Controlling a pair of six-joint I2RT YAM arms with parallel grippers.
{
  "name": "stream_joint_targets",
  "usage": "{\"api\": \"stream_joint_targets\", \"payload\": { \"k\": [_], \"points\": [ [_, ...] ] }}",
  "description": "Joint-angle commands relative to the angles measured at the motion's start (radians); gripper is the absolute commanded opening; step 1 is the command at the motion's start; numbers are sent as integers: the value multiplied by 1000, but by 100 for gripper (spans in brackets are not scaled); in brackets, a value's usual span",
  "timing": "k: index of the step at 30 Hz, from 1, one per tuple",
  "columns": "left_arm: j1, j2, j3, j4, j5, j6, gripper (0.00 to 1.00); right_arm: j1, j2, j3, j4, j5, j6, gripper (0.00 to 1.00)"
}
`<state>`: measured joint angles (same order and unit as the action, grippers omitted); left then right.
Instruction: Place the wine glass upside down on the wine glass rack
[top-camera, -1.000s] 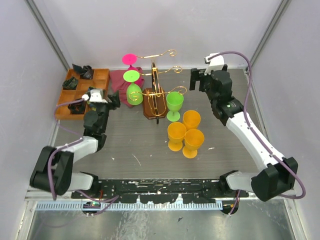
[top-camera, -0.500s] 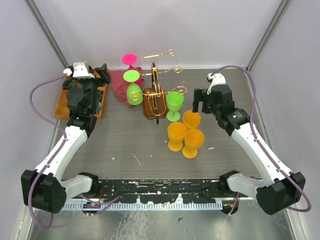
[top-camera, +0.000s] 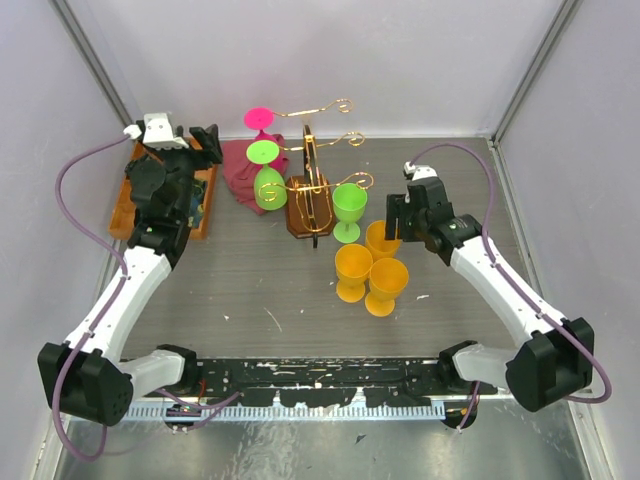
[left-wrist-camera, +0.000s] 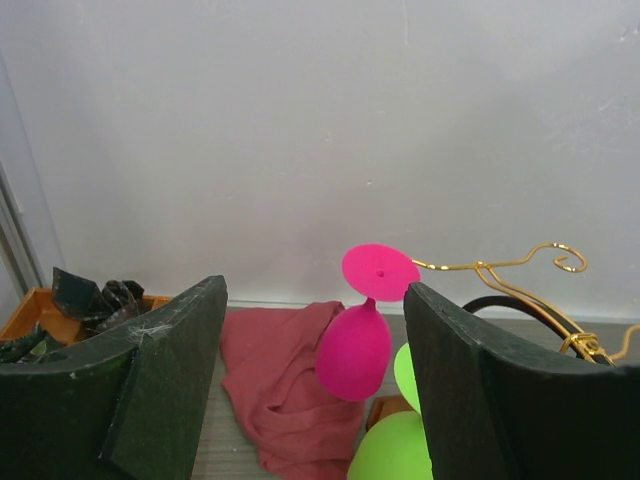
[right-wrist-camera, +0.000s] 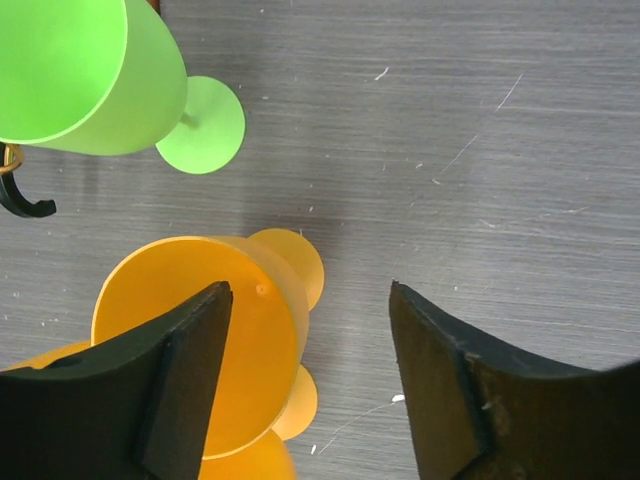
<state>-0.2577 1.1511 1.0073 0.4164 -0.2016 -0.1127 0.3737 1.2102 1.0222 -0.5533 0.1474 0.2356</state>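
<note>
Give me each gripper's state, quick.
Left gripper: open, holding nothing.
Right gripper: open at an orange glass rim, holding nothing.

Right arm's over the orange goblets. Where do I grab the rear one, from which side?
On the rear orange goblet, I'd pinch the right bowl wall from above: it stands upright, mouth open; other goblets crowd its left and near sides.

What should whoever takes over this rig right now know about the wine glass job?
Left gripper: open, empty, raised by the orange wooden tray.
Right gripper: open, holding nothing, over the rearmost orange plastic goblet.
Done: pink plastic goblet and hung green goblet are upside down on the gold wire rack.
Left to do: upright green goblet beside the rack, plus the rearmost and two nearer orange goblets.
</note>
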Motion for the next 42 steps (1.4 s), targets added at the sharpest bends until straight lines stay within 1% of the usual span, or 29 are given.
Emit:
{"api": "stream_joint_targets", "payload": {
  "k": [1,7,11,17,21,25,28,32,35,38,40,42],
  "points": [
    [2,-10,52,-62,14,-21,78,0,7,1,5,-39,7,65],
    [4,-8,89,-110,21,-43,78,0,18,16,-3,-35,-9,40],
    [2,0,99,-110,31,-51,77,0,40,45,-6,-25,-37,28],
    [3,6,110,-122,42,-67,77,0,67,88,-31,1,-56,1],
    [2,21,137,-150,74,-108,77,-1,82,154,-64,85,-97,1],
    [3,46,208,-223,97,-167,77,-6,118,266,-136,279,-139,1],
    [2,74,290,-322,105,-187,76,-24,154,347,-188,414,-166,1],
    [2,93,373,-397,76,-192,76,-64,161,393,-168,524,-188,1],
    [4,108,421,-465,33,-199,76,-77,149,401,-87,606,-236,1],
    [3,111,453,-501,10,-215,77,-79,126,418,69,625,-326,1],
    [3,127,459,-498,13,-234,78,-78,105,424,226,580,-420,1],
    [4,148,467,-495,17,-268,78,-78,89,433,389,478,-495,1]
  ]
}}
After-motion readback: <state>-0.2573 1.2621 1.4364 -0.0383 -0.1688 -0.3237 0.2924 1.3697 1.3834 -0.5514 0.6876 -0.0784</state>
